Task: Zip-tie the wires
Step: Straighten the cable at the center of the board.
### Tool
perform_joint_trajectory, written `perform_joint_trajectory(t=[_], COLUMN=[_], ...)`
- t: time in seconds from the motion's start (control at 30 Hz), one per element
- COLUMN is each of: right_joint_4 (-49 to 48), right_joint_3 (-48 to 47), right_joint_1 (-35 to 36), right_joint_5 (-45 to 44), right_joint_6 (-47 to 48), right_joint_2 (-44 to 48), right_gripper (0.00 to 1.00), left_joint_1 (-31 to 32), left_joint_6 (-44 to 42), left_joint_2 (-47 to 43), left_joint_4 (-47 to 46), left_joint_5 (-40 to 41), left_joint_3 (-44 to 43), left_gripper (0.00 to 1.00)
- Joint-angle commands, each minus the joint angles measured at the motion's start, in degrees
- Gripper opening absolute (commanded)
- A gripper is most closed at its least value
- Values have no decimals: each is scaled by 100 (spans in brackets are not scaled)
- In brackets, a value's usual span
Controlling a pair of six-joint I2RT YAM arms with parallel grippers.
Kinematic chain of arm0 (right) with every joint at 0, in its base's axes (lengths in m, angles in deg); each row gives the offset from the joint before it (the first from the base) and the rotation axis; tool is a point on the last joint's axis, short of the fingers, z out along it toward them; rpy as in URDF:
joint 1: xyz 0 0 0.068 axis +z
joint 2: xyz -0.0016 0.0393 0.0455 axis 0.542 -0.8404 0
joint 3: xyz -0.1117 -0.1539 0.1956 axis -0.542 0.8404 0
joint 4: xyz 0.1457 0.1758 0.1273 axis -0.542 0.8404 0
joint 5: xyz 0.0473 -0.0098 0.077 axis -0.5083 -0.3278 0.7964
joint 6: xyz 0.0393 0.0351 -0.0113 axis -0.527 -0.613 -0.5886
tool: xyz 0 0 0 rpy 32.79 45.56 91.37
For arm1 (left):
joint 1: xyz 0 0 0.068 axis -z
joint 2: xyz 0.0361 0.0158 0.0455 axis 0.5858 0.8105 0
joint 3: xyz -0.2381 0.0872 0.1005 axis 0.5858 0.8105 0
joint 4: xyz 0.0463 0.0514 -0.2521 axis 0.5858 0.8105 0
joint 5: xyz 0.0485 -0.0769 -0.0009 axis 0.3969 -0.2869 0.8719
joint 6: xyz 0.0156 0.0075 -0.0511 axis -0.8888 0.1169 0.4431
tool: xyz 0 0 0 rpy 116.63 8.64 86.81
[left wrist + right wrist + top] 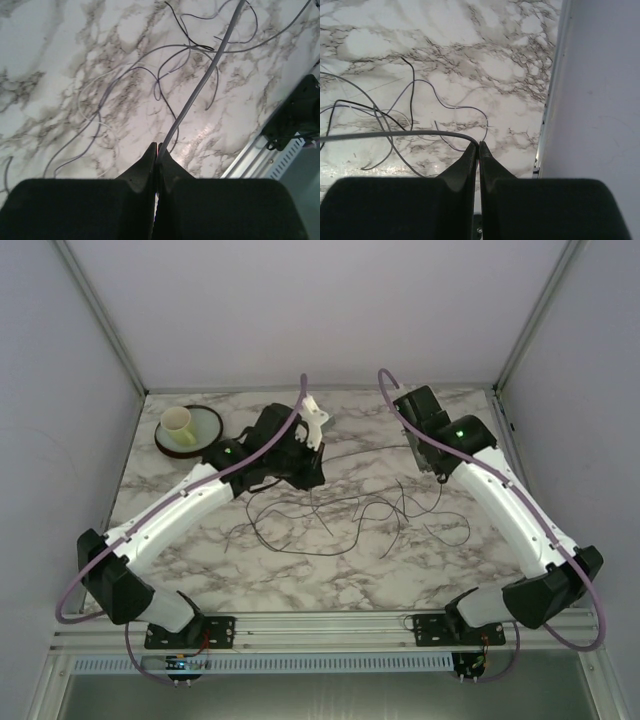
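Top external: cup (178,422) in dish (207,427); left claw (157,148) and right claw (478,145) pinch grey strip (200,85)

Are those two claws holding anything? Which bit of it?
Yes. The left gripper and the right gripper are each shut on a pale grey strand, pinched at what looks like either end; it seems to be one strand stretched between them.

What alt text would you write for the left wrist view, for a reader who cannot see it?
The left arm's two black fingers are shut on a pale grey flexible strand, which runs up and away to the top right. Beyond it, thin dark wires loop loosely over a white, grey-veined marble tabletop.
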Motion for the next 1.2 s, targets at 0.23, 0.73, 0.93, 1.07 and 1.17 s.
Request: perform_joint_trajectory(t=[0.23, 0.73, 0.93, 1.07, 1.17], right_joint_4=[-292, -1606, -2219, -2565, -2684], right_joint_3=[701, 719, 825, 914, 872], right_joint_1=[24, 78, 91, 113, 111], right_joint_5=[-952, -709, 181, 490, 455], right_joint_6=[240, 1325, 1457, 1516, 1499], right_joint_2=[-172, -1577, -1762, -1906, -2065], right_gripper=[0, 0, 0, 6, 7], left_joint_1=[226, -417, -880, -1061, -1172], left_joint_6=[532, 267, 231, 163, 136], left_joint_2=[469, 186, -3, 47, 47], left_joint_4=[184, 1574, 1603, 1597, 1512], left_joint_5=[224, 1341, 1263, 1273, 1241], left_joint_3=[-76, 311, 990, 1306, 1441], left_gripper=[0, 0, 0, 0, 0])
